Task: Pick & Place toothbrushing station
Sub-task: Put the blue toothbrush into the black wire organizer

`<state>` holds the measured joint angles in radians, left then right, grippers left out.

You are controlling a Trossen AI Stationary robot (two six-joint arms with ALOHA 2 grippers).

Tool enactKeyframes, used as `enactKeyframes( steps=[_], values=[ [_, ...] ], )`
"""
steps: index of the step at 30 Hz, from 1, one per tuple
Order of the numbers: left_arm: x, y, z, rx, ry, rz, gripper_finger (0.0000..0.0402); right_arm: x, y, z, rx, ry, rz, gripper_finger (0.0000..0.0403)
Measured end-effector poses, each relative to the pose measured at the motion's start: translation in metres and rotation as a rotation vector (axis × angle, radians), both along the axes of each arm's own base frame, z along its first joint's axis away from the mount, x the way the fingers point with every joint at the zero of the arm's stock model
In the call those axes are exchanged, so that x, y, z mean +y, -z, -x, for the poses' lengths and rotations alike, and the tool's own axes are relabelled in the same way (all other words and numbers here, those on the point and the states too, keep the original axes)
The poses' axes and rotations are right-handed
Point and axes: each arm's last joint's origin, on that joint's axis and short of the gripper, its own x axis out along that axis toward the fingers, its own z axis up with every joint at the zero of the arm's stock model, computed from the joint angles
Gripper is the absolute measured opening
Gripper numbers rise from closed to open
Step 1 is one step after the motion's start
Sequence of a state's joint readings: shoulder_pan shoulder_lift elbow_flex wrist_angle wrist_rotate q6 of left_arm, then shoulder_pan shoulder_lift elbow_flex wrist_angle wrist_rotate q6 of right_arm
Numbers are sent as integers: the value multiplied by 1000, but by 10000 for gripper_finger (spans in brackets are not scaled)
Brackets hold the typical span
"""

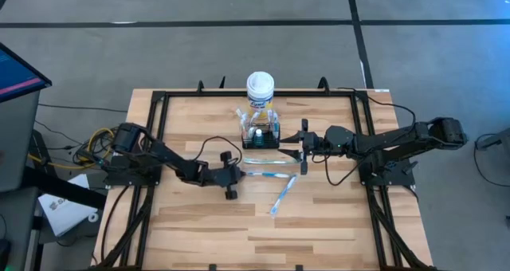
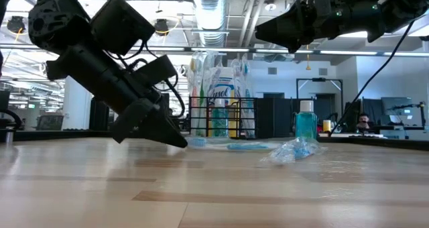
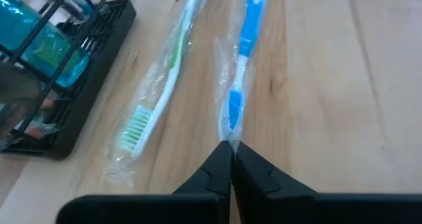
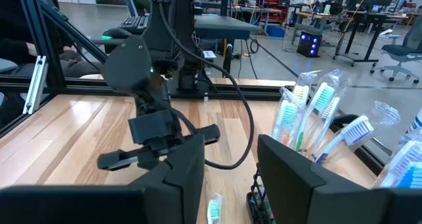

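Observation:
The toothbrushing station (image 1: 261, 135), a low black wire-mesh caddy, stands mid-table before a white-lidded yellow canister (image 1: 260, 90); wrapped toothbrushes (image 4: 316, 115) stand upright in it. Two wrapped toothbrushes lie flat on the wood beside it, a green one (image 3: 158, 85) and a blue one (image 3: 242, 59). My left gripper (image 3: 231, 151) is low at the blue one's bristle end, shut on its wrapper. My right gripper (image 1: 300, 146) hangs open above the table, right of the caddy, with nothing between its fingers. My left gripper pinches the clear wrapper's end (image 3: 229, 138), just past the blue toothbrush's bristle head, between its two fingertips. The fingers slant down from the table's left side and lie along the brush. The toothbrush lies flat on the table.
A third wrapped blue toothbrush (image 1: 283, 195) lies nearer the front edge. A teal bottle (image 2: 305, 124) shows right of the caddy in the low view. A black frame (image 1: 159, 104) runs round the tabletop. Bare wood stretches along the near side.

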<state>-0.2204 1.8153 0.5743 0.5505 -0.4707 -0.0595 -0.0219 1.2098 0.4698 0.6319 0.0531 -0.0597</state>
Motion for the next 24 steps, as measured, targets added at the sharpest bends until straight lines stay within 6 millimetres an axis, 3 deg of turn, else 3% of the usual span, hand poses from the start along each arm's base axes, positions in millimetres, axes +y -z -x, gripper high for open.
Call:
enactKeyframes(
  steps=[15, 24],
  values=[
    [-14, -81, 19, -205, -5, -60, 0, 0, 0, 0, 2, 0, -9, 131],
    [-14, -111, 24, -281, 7, -143, 0, 2, 2, -1, 8, -8, -15, 131]
  ],
)
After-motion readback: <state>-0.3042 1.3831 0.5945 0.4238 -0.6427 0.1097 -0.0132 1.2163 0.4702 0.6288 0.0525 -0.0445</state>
